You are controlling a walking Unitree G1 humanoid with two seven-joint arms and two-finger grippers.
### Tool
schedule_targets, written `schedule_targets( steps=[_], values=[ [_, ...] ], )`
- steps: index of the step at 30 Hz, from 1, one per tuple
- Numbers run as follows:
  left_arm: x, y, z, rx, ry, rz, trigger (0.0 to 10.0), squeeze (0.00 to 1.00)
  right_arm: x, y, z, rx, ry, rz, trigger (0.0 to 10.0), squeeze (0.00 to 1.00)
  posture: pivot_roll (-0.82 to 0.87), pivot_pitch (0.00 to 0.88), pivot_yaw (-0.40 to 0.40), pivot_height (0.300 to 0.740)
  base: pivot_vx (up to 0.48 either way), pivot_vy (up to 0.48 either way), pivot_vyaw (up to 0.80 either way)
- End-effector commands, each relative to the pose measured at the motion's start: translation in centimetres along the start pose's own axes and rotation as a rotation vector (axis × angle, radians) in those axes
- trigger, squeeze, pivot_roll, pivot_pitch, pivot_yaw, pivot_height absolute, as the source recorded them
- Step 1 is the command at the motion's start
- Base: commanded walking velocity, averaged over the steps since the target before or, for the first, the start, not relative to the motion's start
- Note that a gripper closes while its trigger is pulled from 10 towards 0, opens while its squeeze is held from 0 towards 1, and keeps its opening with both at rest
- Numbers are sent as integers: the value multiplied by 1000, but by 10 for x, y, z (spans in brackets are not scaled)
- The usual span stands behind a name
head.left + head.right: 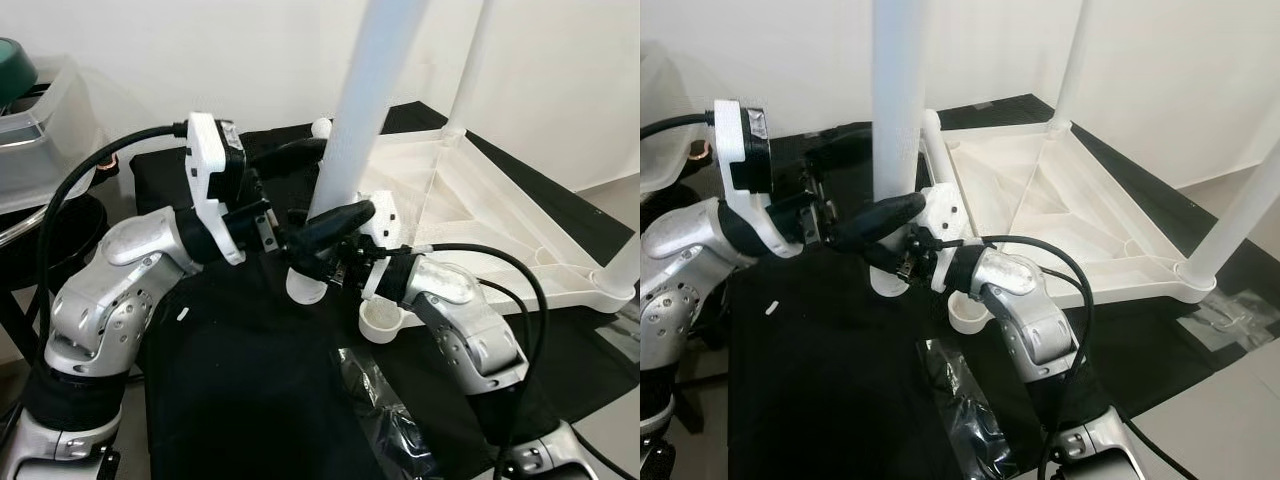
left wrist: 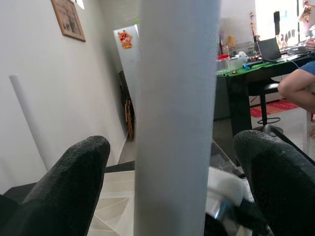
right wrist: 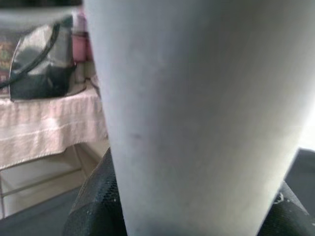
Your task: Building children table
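The white children's table top [image 1: 480, 190] lies upside down on a black cloth. Two white legs [image 1: 470, 60] [image 1: 1240, 220] stand up from its far and right corners. A third white leg [image 1: 370, 90] is held upright in front of me; its lower end hangs above the cloth just left of the round corner socket [image 1: 380, 320]. My right gripper [image 1: 318, 268] is shut on this leg near its bottom, both pads [image 3: 93, 206] pressed against it. My left gripper [image 1: 335, 180] straddles the leg higher up, open, with a gap at each finger [image 2: 74, 191].
A crumpled clear plastic bag [image 1: 385, 410] lies on the cloth by my right arm. A clear storage bin [image 1: 40, 130] stands at the left. A small white piece [image 1: 182, 314] lies on the cloth. A person's limb [image 2: 300, 78] appears far behind.
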State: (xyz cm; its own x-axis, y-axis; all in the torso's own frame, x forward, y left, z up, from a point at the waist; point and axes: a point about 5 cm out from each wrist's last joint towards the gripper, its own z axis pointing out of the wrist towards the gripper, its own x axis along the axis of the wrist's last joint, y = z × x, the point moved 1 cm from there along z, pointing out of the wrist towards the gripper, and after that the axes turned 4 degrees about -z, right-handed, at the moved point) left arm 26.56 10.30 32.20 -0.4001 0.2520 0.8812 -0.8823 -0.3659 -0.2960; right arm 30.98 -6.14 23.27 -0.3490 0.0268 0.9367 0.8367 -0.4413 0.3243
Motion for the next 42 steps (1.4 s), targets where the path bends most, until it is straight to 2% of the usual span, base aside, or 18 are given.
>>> schedule_targets(
  steps=[1, 7, 9, 19, 20, 22, 23, 27, 30, 33, 39, 42],
  values=[
    [3, 0, 2, -29, -13, 32, 10000, 0, 1, 1, 1, -11, -17, -7, 10000, 0, -25, 43, 14, 740, 0, 0, 0],
    [4, 1, 6, -56, -15, 32, 10000, 0, -2, 1, 2, -3, -69, -52, 10000, 0, -27, 41, 13, 740, 0, 0, 0],
    [0, 3, 12, -86, -33, -12, 10000, 0, -9, -3, 3, 37, -160, -140, 10000, 0, -26, 38, 11, 740, 0, 0, 0],
    [-9, -2, 21, -81, -60, -23, 10000, 0, -10, -6, 6, 51, -194, -168, 10000, 0, -31, 34, 20, 740, 0, 0, 0],
    [-9, -3, 23, -74, -53, -34, 1294, 0, -9, -7, 7, 52, -192, -170, 10000, 0, -31, 33, 21, 740, 0, 0, 0],
    [-9, -3, 23, -74, -53, -34, 1294, 0, -9, -7, 7, 52, -192, -170, 10000, 0, -31, 33, 21, 740, 0, 0, 0],
    [-8, -4, 24, -73, -47, -43, 0, 0, -9, -8, 8, 52, -191, -171, 10000, 0, -30, 32, 22, 740, 0, 0, 0],
    [-6, -5, 25, -60, -19, -80, 0, 0, -9, -8, 9, 47, -187, -176, 10000, 0, -27, 31, 21, 740, 0, 0, 0],
    [0, -6, 26, -51, 38, -122, 0, 0, -9, -8, 10, 46, -180, -175, 10000, 0, -23, 29, 18, 740, 0, 0, 0],
    [2, -6, 27, -50, 51, -130, 0, 0, -9, -8, 10, 46, -178, -174, 10000, 0, -21, 27, 17, 740, 0, 0, 0],
    [14, -9, 32, -51, 156, -200, 0, 0, -5, -7, 15, 46, -145, -165, 10000, 0, -17, 25, 15, 740, 0, 0, 0],
    [14, -8, 34, -63, 160, -207, 0, 0, -3, -5, 16, 42, -133, -151, 10000, 0, -20, 23, 15, 740, 0, 0, 0]
  ],
)
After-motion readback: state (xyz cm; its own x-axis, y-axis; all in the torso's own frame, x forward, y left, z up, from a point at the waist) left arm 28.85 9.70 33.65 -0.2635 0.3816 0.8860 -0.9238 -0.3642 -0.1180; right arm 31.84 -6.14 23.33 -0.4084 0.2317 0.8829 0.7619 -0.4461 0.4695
